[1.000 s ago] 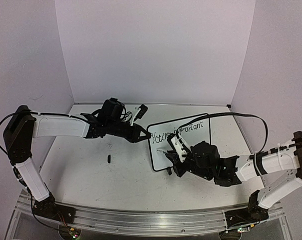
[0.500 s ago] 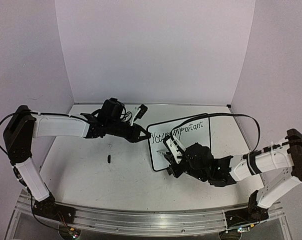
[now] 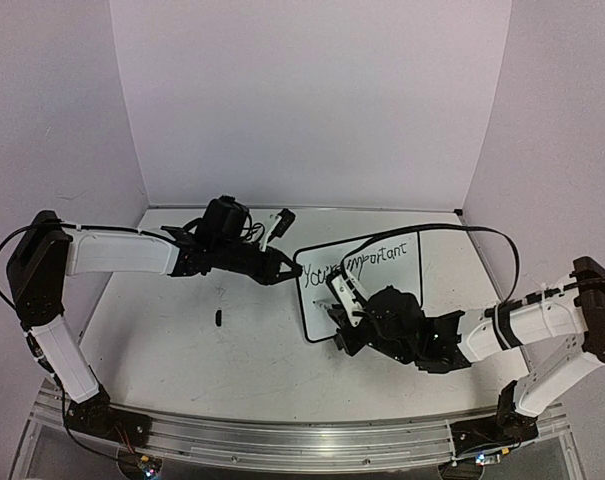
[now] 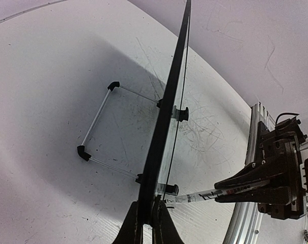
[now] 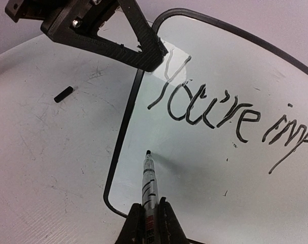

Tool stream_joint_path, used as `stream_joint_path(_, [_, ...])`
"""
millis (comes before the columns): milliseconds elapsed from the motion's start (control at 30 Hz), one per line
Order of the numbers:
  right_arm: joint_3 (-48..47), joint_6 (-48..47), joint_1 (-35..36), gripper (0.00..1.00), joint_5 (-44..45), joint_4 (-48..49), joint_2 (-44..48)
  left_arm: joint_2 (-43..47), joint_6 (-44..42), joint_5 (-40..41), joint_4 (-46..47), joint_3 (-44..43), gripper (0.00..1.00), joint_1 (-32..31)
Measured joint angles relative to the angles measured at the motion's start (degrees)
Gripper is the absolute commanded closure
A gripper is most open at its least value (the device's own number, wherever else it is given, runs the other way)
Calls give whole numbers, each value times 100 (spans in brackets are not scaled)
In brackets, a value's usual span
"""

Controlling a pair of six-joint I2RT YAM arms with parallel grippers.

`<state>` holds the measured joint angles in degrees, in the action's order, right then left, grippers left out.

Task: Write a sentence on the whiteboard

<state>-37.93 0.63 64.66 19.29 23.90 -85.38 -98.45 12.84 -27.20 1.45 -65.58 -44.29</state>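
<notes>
Top view: the whiteboard [image 3: 407, 285] stands propped on the table [image 3: 182, 345], right of centre, reading "You're important". My left gripper [image 3: 288, 270] is pinched onto the frame at its left edge; the left wrist view shows the board edge-on between the jaws. My right gripper [image 5: 148, 216] is clamped on a marker [image 5: 149, 180], its tip below "You're" and seemingly touching the surface. A small black piece [image 3: 217, 318] lies left of the board.

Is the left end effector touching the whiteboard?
Touching. The left wrist view shows the left end effector pinching the edge of the whiteboard between both fingers.
</notes>
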Motion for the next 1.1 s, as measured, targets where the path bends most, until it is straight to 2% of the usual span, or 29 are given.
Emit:
stream_joint_path(567, [-22, 435, 178, 100, 89, -318, -89, 0, 0, -7, 0, 0, 100, -2])
stream_joint_path(1100, [-22, 477, 219, 100, 230, -344, -96, 0, 0, -9, 0, 0, 100, -2])
